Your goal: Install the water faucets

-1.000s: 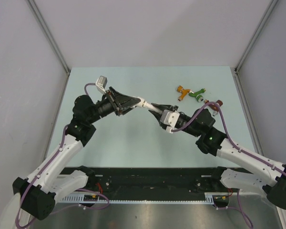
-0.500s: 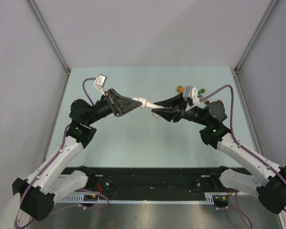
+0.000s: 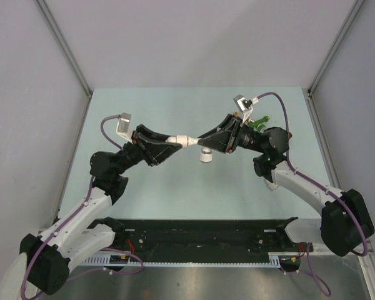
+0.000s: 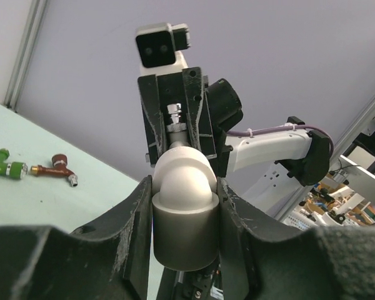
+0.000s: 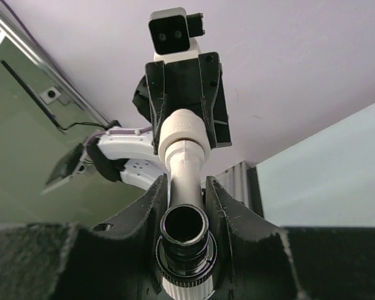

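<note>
Pretty clearly a robotics lab test cell: pale green table [image 3: 150, 187] boxed in by plain grey panels [image 3: 194, 37], aluminium posts [image 3: 64, 47] at its far corners, cluttered workbenches [image 4: 328, 203] beyond.

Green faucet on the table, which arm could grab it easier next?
Right, probably. The green faucet lies nearer the right end effector and its wrist, farther from the left end effector. Both are busy now.

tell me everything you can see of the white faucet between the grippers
The white faucet is glossy plastic: a tube with a wider collar at one end, a silvery knob and a short stub pointing down. It is held about level in the air between the arms, the jaws of the left gripper shut on the collar end, those of the right gripper on the other.
</note>
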